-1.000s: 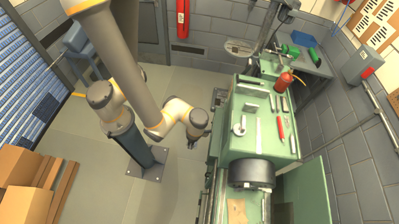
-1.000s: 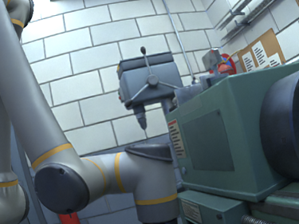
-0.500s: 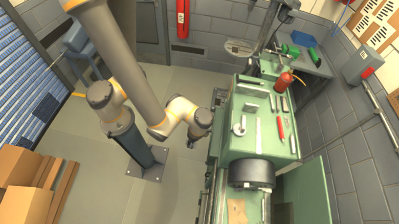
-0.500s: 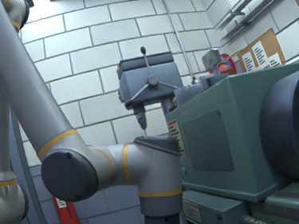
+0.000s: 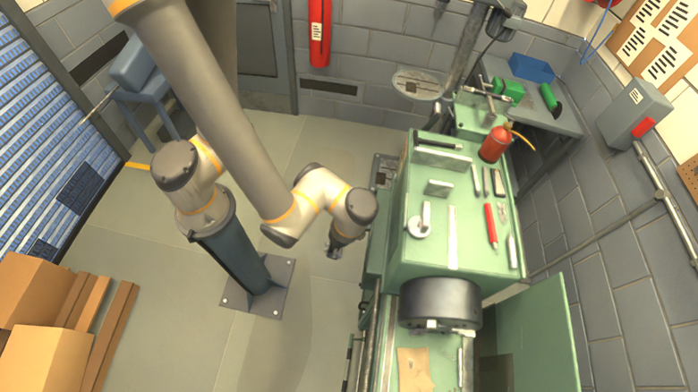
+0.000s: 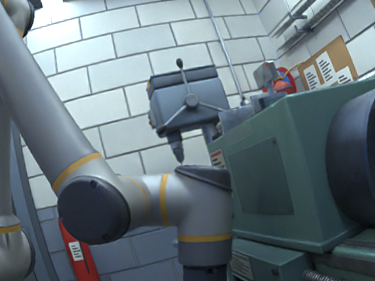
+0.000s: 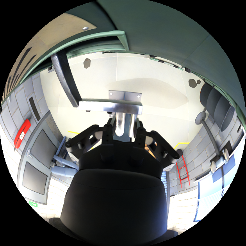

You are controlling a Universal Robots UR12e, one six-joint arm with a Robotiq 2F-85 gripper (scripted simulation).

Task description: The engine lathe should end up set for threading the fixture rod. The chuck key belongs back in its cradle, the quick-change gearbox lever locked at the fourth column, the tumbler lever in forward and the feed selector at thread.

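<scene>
The green lathe headstock stands at the right, with the dark chuck at its near end. My gripper hangs beside the headstock's front face, pointing down at the floor. I hold the gearbox lever by its steel handle, closed on it. Its steel bar lies across in front of the fingers. The gripper shows as a dark tip below the wrist. Its dark curved arm comes out of the opening in the lathe's front and joins the bar at the left. The cradle and other levers are not plainly seen.
Behind stand a drill press, a red fire extinguisher on the wall and a door. Tools and a red oil can lie on the headstock top. The arm's pedestal is bolted to the floor at left. Cardboard boxes sit in the near corner.
</scene>
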